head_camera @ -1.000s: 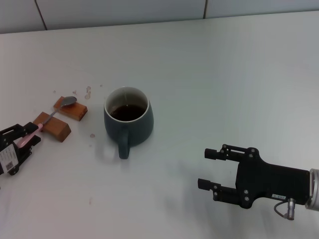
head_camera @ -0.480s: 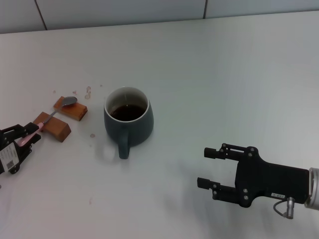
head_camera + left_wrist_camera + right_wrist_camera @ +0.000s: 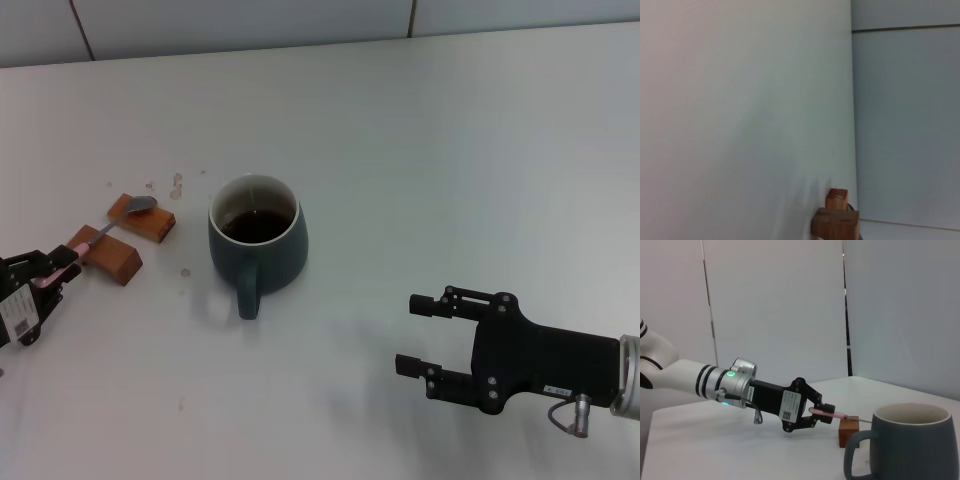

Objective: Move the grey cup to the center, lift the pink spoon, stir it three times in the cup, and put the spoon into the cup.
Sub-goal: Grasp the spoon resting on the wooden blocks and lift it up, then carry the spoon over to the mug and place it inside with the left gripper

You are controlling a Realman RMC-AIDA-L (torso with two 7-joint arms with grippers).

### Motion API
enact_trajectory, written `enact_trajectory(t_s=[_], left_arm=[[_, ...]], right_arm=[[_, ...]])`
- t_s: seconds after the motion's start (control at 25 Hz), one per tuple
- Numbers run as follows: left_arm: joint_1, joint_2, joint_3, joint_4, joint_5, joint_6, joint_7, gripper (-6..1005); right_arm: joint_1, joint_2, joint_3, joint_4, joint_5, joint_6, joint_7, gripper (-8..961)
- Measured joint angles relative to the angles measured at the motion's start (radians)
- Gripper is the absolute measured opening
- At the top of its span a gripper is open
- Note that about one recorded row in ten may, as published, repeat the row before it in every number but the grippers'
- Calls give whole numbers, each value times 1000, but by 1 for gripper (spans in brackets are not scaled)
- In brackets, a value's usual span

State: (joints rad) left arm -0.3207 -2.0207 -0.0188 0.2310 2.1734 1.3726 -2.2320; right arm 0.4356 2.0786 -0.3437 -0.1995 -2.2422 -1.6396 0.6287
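Observation:
The grey cup (image 3: pixel 256 243) stands mid-table with dark liquid inside and its handle toward me; it also shows in the right wrist view (image 3: pixel 912 445). The pink spoon (image 3: pixel 98 236) lies across two brown wooden blocks (image 3: pixel 122 240), with its silver bowl on the far block. My left gripper (image 3: pixel 48 274) is at the table's left edge, shut on the end of the spoon's pink handle; the right wrist view shows this grip (image 3: pixel 823 412). My right gripper (image 3: pixel 417 336) is open and empty, low over the table to the right of the cup and nearer me.
Small brown spill marks (image 3: pixel 177 183) dot the table behind the blocks and beside the cup. The left wrist view shows only bare tabletop, the wall and the wooden blocks (image 3: pixel 836 219). White wall panels stand behind the table.
My left gripper has closed further with the spoon handle in it. The cup and the right arm have not moved.

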Motion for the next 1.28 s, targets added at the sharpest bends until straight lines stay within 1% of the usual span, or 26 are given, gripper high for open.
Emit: enact_trajectory(t_s=[0.12,0.28,0.32,0.36,0.4,0.48,0.52,0.56,0.64,0.72,0.76,0.8,0.84,0.88,0.96,1.0,1.04,1.08,1.12,1.2,1.24,1.28], left_arm=[[0,4,-3,-9,-7,9,15,210],[-1,4,-3,-12,-60,59,59,160],[-1,3,-3,-13,-83,89,78,147],[-4,2,-3,-13,-128,154,119,145],[-4,2,-3,-13,-128,154,119,143],[-12,1,-3,-13,-169,230,167,138],[-12,1,-3,-13,-169,230,167,136],[-37,2,-3,-5,-204,348,251,134],[-52,5,-3,1,-214,404,291,135],[-81,11,-2,20,-229,500,349,136],[-122,12,4,78,-244,600,404,136],[-122,12,4,78,-244,600,404,137],[-147,10,23,135,-252,633,425,137],[-158,9,40,165,-259,642,431,138],[-189,7,131,279,-295,641,436,139],[-201,8,193,338,-324,640,437,139],[-212,9,274,414,-353,636,437,140],[-218,10,324,464,-371,634,436,140],[-223,10,384,540,-385,631,433,141],[-231,2,482,716,-394,625,420,141],[-232,-1,509,772,-394,624,415,142],[-233,-5,551,863,-392,621,407,142]], right_arm=[[0,0,0,0,1,0,0,667],[0,0,0,0,1,0,0,667],[0,0,0,0,1,0,0,667],[0,0,0,0,1,0,0,667],[0,0,0,0,1,0,0,667],[0,0,-1,1,1,0,0,667],[0,1,-1,1,1,0,0,667],[0,1,-3,2,1,0,0,667],[0,1,-5,2,1,0,0,667],[0,1,-7,2,1,0,0,667],[0,1,-7,2,1,0,0,667],[0,1,-7,2,1,0,0,667],[0,1,-7,2,1,1,0,667],[0,1,-8,2,1,1,0,667],[-2,2,-8,3,0,2,0,667],[-2,2,-8,3,0,2,0,667],[-2,2,-9,3,-1,2,0,667],[-2,2,-9,5,-3,4,0,667],[-3,2,-9,6,-4,4,0,667],[-4,3,-9,7,-4,5,-2,667],[-6,3,-9,7,-4,5,-3,667],[-7,3,-9,8,-4,5,-4,667]])
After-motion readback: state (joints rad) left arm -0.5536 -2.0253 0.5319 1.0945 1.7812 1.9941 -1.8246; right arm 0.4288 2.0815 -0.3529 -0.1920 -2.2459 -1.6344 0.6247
